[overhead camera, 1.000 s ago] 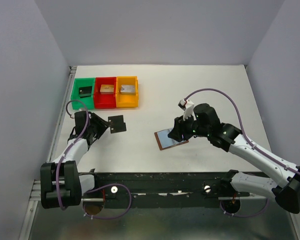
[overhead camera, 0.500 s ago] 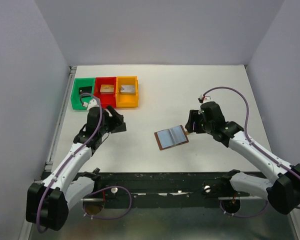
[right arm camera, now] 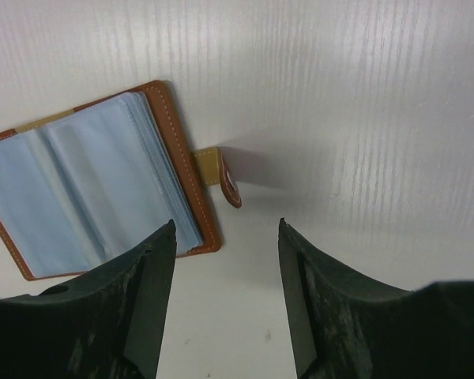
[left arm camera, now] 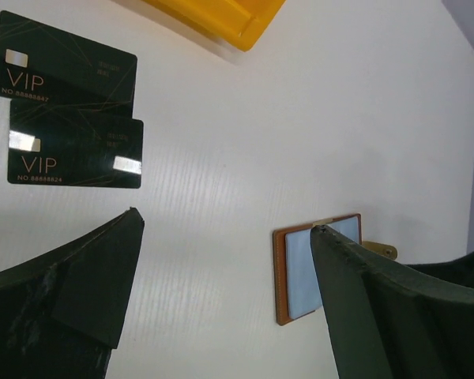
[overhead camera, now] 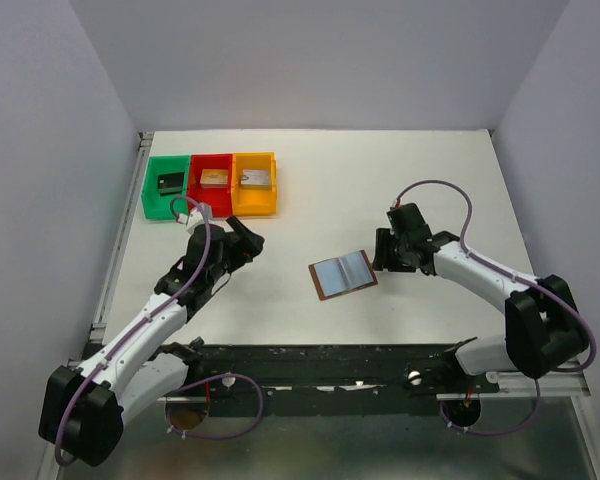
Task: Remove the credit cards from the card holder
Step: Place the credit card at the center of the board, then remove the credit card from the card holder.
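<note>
Two black credit cards (left arm camera: pixel 71 150) overlap on the table (left arm camera: pixel 300 118). The card holder (right arm camera: pixel 95 189) lies open. Both the left jaws and right jaws stand apart, empty.

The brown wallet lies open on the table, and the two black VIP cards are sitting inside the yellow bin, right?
Not quite. The two black VIP cards lie flat on the white table, outside the yellow bin, as the left wrist view shows. The brown wallet does lie open on the table.
</note>
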